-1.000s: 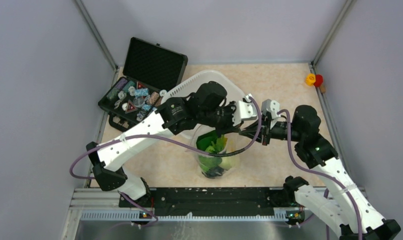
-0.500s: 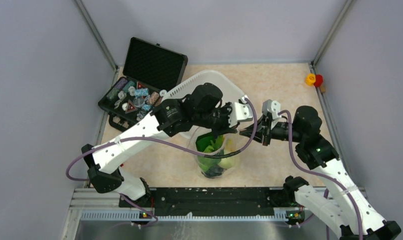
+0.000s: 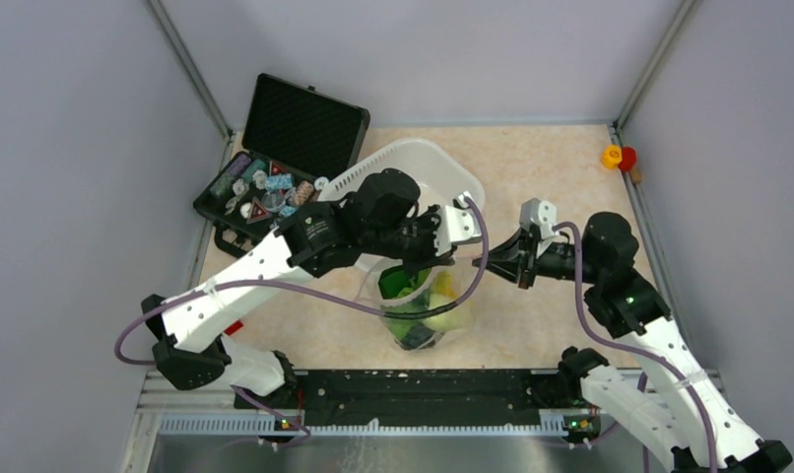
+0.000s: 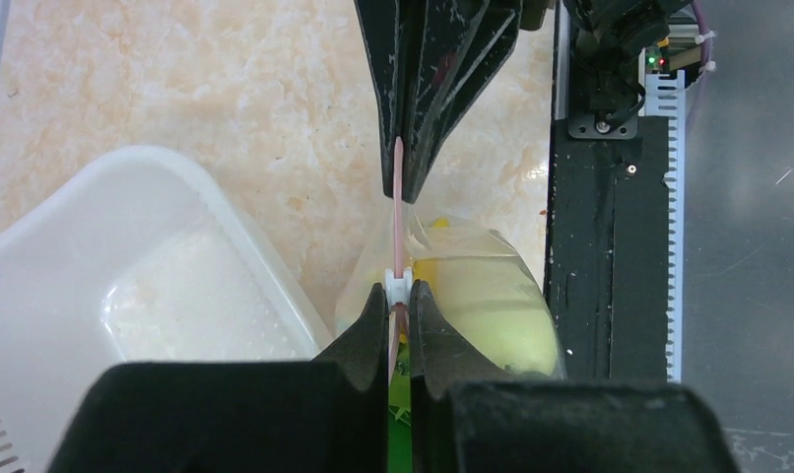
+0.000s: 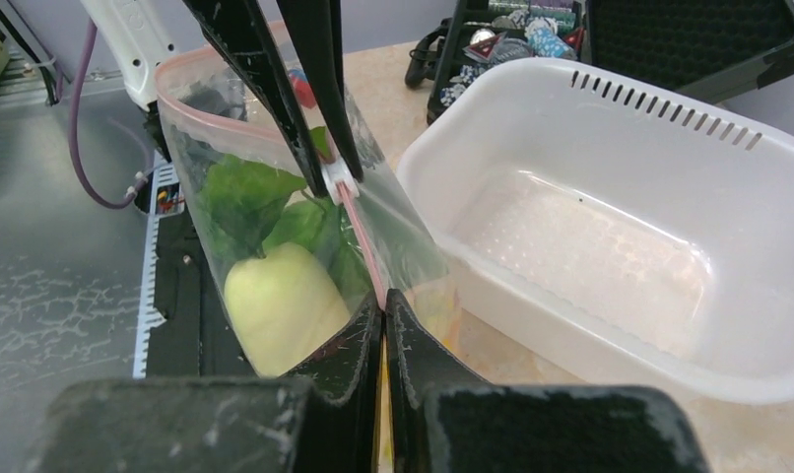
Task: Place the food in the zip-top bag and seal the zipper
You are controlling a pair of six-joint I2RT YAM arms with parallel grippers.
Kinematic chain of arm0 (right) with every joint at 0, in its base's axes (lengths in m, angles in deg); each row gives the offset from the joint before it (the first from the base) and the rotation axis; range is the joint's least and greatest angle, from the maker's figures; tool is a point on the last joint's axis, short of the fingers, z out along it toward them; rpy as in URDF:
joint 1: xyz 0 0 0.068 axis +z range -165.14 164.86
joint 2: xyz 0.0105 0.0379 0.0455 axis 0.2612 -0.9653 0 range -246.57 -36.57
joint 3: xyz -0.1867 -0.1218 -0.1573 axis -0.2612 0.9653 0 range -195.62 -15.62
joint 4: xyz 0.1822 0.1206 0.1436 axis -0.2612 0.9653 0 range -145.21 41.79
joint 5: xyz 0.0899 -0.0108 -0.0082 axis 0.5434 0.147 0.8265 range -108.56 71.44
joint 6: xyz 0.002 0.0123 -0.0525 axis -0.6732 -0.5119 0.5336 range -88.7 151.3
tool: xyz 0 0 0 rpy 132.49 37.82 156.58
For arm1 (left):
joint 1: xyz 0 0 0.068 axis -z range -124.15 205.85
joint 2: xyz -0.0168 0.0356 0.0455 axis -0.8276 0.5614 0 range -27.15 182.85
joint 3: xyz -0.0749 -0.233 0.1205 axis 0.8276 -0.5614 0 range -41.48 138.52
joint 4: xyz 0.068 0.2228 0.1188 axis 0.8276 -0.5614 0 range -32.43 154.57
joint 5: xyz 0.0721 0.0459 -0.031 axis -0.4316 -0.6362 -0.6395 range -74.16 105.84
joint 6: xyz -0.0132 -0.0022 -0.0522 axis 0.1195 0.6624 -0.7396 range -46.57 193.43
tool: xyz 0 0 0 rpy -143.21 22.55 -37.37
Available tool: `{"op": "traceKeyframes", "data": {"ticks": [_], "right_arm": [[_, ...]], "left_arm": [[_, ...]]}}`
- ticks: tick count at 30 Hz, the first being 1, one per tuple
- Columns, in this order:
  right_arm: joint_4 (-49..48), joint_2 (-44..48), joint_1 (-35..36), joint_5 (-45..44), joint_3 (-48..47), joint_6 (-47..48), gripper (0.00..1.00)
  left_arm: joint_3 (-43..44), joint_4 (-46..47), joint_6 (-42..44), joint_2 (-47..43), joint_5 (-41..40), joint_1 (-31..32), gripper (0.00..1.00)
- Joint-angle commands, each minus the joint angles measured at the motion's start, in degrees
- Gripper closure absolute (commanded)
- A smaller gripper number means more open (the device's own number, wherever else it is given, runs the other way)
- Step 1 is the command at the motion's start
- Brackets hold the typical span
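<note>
The clear zip-top bag [image 3: 423, 310] stands upright between the arms. It holds the food: green leaves [image 5: 250, 197], a pale yellow piece [image 5: 280, 305] and dark grapes [image 3: 420, 340] at the bottom. My left gripper [image 4: 399, 293] is shut on the zipper's white slider tab [image 4: 399, 284]. From there the pink zipper strip [image 4: 399, 212] runs as one closed line to my right gripper [image 5: 383, 301], which is shut on the strip's end at the bag's right corner. Seen from above, the right gripper [image 3: 477, 262] reaches in from the right, and the left wrist hangs over the bag's mouth.
A white tub [image 3: 413, 163] lies just behind the bag, under the left arm. An open black case [image 3: 265, 197] of small trinkets sits at the back left. Small red and yellow objects [image 3: 618, 157] are in the back right corner. A black rail [image 3: 413, 389] runs along the near edge.
My left gripper has slid left along the zipper with the slider, away from the right gripper. The right gripper has stayed at the bag's corner.
</note>
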Motion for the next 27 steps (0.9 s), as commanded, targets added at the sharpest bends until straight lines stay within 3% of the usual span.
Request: {"op": "traceKeyframes", "data": {"ticks": [1,8,9,11,12,15,17,25,27], "right_arm": [[-2.7,1.1,0.3,-1.9,0.4,-0.9,1.00],[-3.9,-0.4,0.4,1.7,-0.2,-2.3,1.00],[-3.3,-0.9,0.3,2.5,-0.6,-2.0,0.89],[-1.4,-2.1,0.3,3.5,-1.7,-1.1,0.53],[-0.7,-2.5,0.4,3.7,-2.1,-0.7,0.42],[1.9,-3.8,0.3,4.3,-3.3,1.3,0.30],[2.5,-4.0,0.3,4.4,-3.6,1.9,0.13],[-6.4,-3.7,0.3,7.8,-1.7,-3.8,0.14],[-6.3,-3.8,0.3,7.9,-1.7,-3.8,0.21]], "left_arm": [[-0.5,-1.6,-1.1,-5.3,-1.5,-0.3,1.00],[-0.5,0.6,-2.2,-4.4,1.7,-0.3,1.00],[-0.2,0.7,-2.3,-4.1,2.1,-0.3,1.00],[0.5,1.0,-2.3,-3.0,2.7,-0.2,1.00],[1.0,0.9,-2.2,-2.6,2.9,-0.3,1.00],[1.9,0.9,-2.0,-1.5,2.9,-0.3,1.00],[2.2,1.2,-2.0,-0.9,2.6,-0.3,1.00],[6.1,0.9,-2.2,2.1,4.3,-0.2,1.00],[5.8,1.5,-2.2,2.0,4.4,-0.2,1.00]]}}
